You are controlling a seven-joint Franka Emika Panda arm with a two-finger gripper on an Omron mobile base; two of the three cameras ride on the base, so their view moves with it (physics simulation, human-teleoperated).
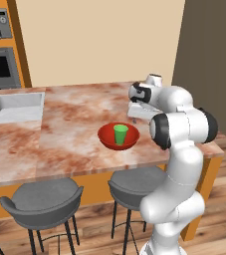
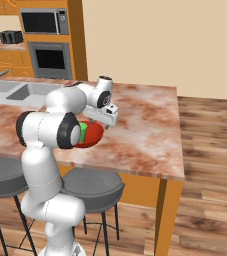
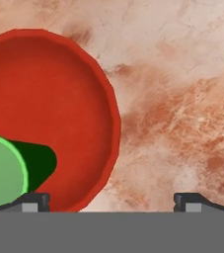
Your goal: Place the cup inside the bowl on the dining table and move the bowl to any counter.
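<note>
Pinkish-brown marbled stone covers the tabletop (image 1: 79, 134) of a large kitchen island with an orange base. A grey sink (image 1: 16, 105) is set into its far left part, and two grey stools (image 1: 45, 199) stand on the wooden plank floor (image 2: 205, 165) along its near edge. Behind the island rises a plain cream wall (image 1: 99, 40); to the left of it, orange cabinets hold a built-in oven (image 2: 49, 59) with a microwave (image 2: 42, 21) above it.

On the tabletop, toward the near edge, sits the wide, shallow, glossy red bowl (image 1: 118, 136). The small bright-green cup (image 1: 120, 134) stands upright inside it. In the hand view, the bowl (image 3: 49, 113) lies to the left and the cup (image 3: 2, 173) is seen from above, by the bowl's lower left rim.

The white robot arm (image 1: 176, 164) rises in front of the island and bends over the tabletop. Its tool (image 3: 111, 200) hangs just beside the bowl, to the right of it in the left base view, and its jaws stand wide apart with nothing between them. One dark fingertip (image 3: 34, 200) lies over the bowl's edge near the cup, the other over bare marble.
</note>
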